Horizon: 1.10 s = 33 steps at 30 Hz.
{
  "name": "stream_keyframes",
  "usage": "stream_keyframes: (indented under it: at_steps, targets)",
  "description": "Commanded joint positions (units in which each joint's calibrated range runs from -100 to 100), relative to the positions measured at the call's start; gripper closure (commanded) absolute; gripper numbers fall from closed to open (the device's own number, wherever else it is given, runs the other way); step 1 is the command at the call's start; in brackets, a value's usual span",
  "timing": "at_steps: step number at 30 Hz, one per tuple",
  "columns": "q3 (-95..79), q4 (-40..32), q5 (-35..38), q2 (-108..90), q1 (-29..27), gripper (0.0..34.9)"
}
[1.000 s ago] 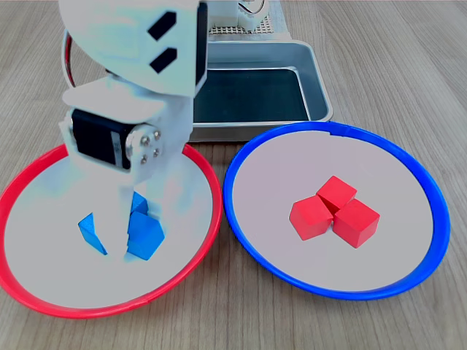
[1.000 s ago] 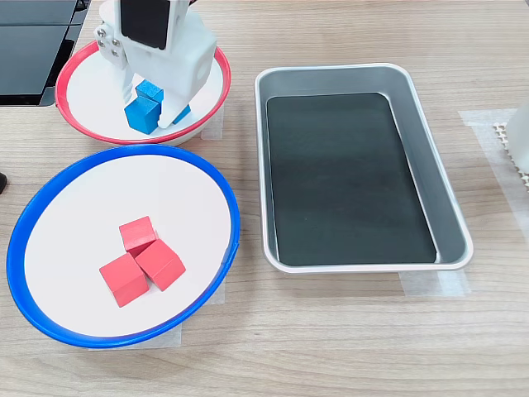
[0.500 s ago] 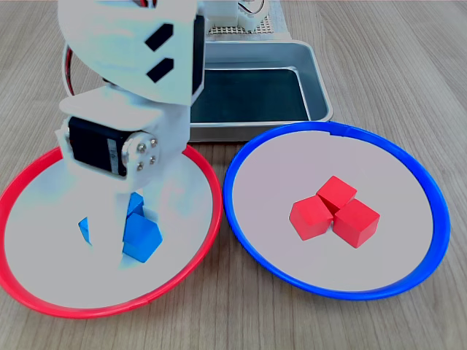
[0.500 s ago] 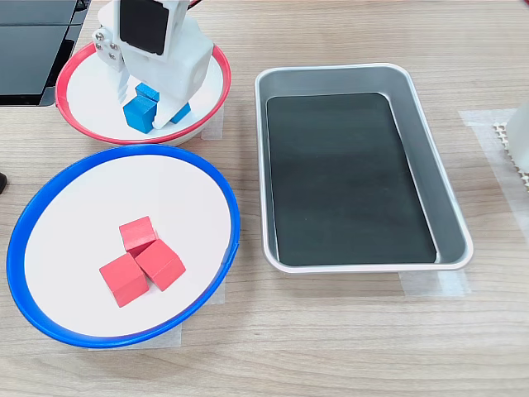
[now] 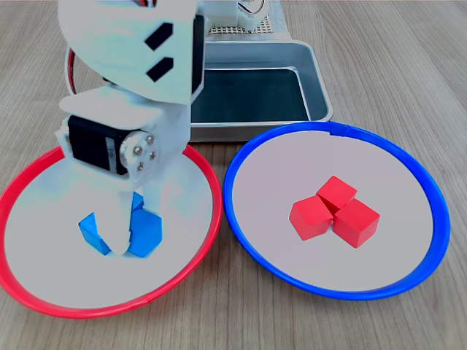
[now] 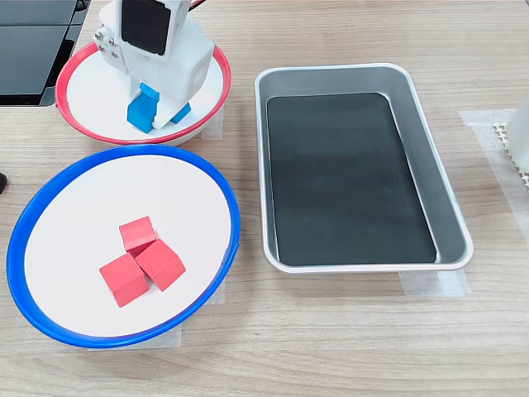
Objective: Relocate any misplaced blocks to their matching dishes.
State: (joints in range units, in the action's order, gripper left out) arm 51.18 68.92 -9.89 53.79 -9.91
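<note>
Blue on the wrong side: three blue blocks [image 5: 144, 233] bunched in the red-rimmed plate [image 5: 73, 312] at the lower left of the first exterior view, with three red blocks [image 5: 334, 211] touching one another in the blue-rimmed plate [image 5: 336, 294] at the lower right. All six misplaced, judging by colour; none moved across yet.

Just changed: down lower into the blue cluster than a second ago. Claw [image 5: 117, 237] now planted among the blocks, one white finger standing between the left blue block [image 5: 89, 230] and the right one in the first exterior view. Looked spread a second ago, astride the cluster; now looks drawn in narrower. In the second exterior view, upper left of the frame, one blue block [image 6: 142, 112] showing right under the claw body, seemingly flanked by white. Cannot tell whether actually gripped or merely straddled, since the second finger stays hidden behind the arm. No block lifted off the plate.

Meaning for the task: probably the start of the first pick, a blue block bound for the blue-rimmed plate. Risk of nudging the neighbouring blocks, packed so close.

Grey metal tray [image 6: 331, 70] empty, apart on the wooden worktop [image 6: 331, 347].
</note>
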Motion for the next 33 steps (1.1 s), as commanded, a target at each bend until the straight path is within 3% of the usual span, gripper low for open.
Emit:
stream_keyframes:
  at_steps: [1,14,33]
  targets:
    - [-3.1,-1.3,0.0,-3.0,-0.8,34.6]
    - [-2.8,-1.9,4.3,-13.8,1.2,34.6]
    - [6.4,0.7,11.5,-10.2,16.4,34.6]
